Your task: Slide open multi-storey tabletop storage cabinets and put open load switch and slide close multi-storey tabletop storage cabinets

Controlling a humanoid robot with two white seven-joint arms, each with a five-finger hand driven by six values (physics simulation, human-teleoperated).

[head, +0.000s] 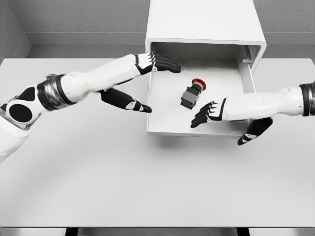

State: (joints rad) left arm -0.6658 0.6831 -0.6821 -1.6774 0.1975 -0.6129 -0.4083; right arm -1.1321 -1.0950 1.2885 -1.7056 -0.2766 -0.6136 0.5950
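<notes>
Left hand (160,62) open over drawer's left side, fingers extended, right hand (209,113) relaxed, empty — perhaps just beside load switch (192,94)

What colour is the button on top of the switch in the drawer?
Red, on a dark grey body; the load switch shows clearly in the head view.

Single view only, from the head, looking steeply down and forward at the table (98,187); near enough to fill most of the frame with the tabletop; cabinet (206,24) at the top centre, cut by the upper edge; arms entering from lower left and right edge.
</notes>
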